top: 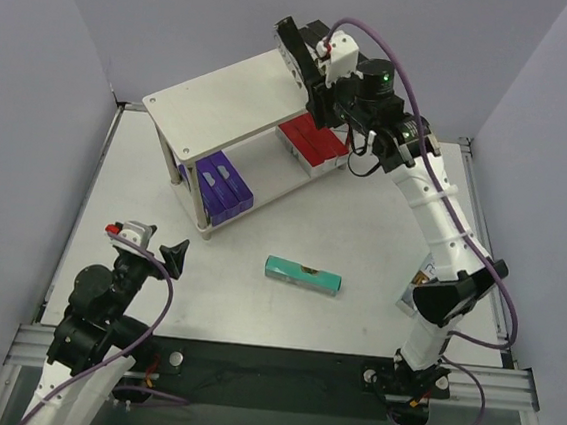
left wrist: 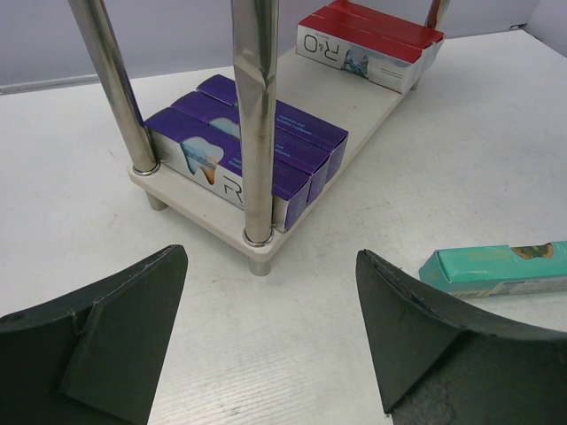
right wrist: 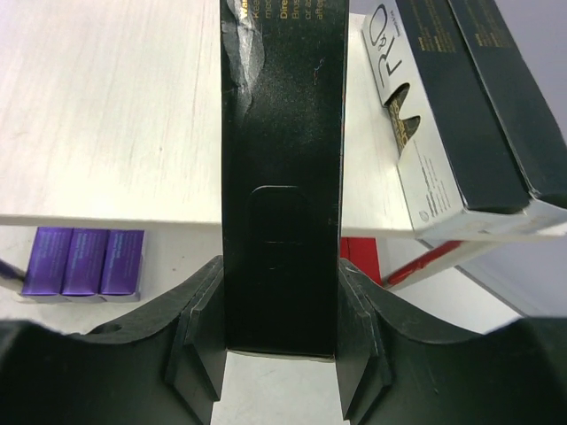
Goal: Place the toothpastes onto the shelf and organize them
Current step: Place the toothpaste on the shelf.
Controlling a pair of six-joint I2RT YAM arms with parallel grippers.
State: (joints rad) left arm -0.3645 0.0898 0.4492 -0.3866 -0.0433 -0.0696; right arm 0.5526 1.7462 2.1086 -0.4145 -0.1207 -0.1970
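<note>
The shelf [right wrist: 106, 106] boards were pale, matt, grainy whitewashed wood, and its legs [left wrist: 257, 124] were polished, reflective metal. The black carton [right wrist: 283, 177], purple cartons [left wrist: 301, 142] and teal carton [left wrist: 496, 266] were glossy card. The desk [left wrist: 443, 177] looked matt white, and the fingers [left wrist: 106, 336] of the left hand [left wrist: 270, 257] were dull, rough black.

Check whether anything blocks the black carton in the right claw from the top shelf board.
Nothing visible does. The right claw holds the black carton over the top board, with bare wood on one side of it. Two black cartons lie on the other side, clear of it.
</note>
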